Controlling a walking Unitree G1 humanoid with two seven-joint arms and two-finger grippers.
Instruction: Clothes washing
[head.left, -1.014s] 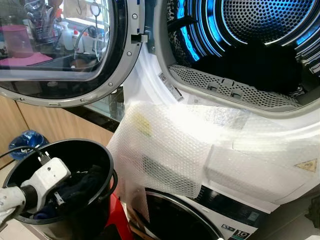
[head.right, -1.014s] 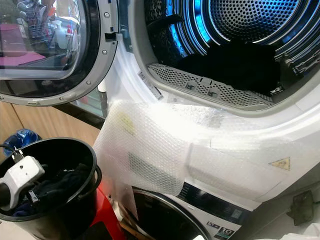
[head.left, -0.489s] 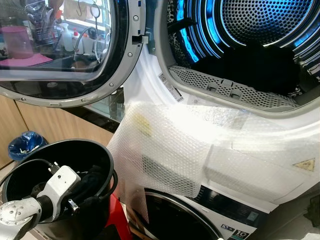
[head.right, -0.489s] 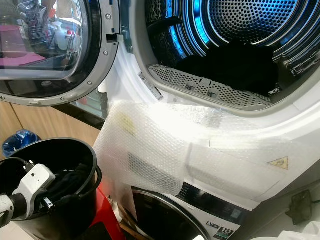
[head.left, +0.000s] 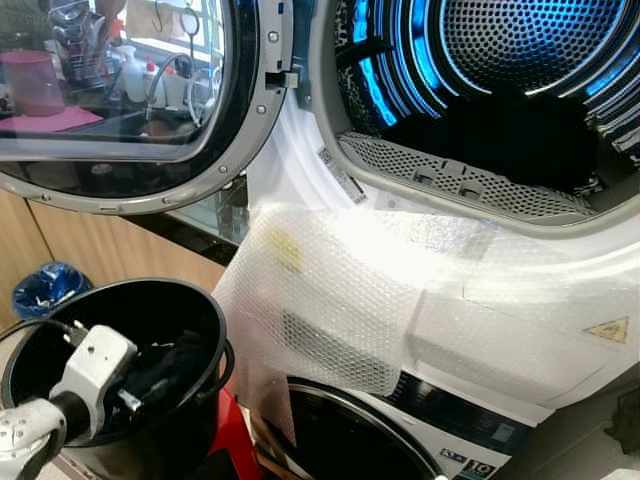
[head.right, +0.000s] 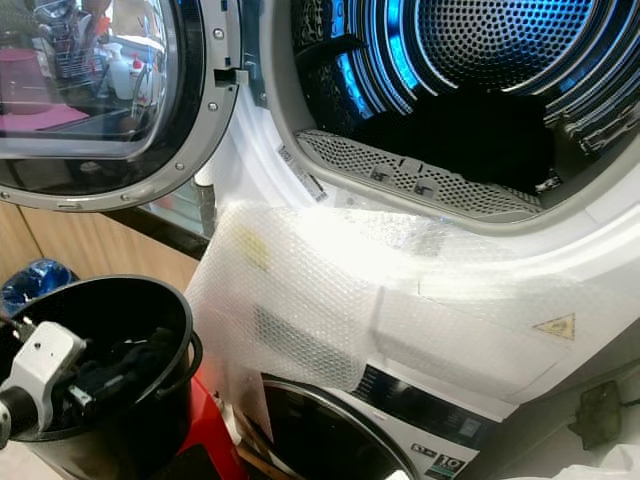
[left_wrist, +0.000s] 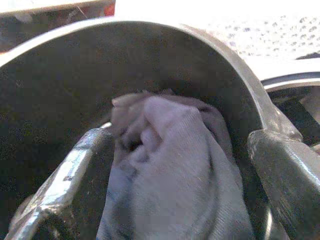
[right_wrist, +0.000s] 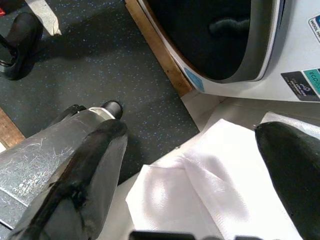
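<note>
Jaws of left gripper (left_wrist: 170, 165), spread wide, flank crumpled grey knit garment (left_wrist: 175, 170) inside round black bucket (head.left: 190, 300).

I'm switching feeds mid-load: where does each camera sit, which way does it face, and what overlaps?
Head eyes: look down at the open drum and black bucket; left arm at lower left.
Left wrist: looks into the bucket, left gripper open around a dark garment.
Right wrist: faces the floor, right gripper open over white cloth.
Shared: bucket, garment.

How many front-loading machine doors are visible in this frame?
2: the upper machine's round glass door swung open to the left of the lit drum, and the lower machine's dark door, shut, beneath the bubble wrap.
</note>
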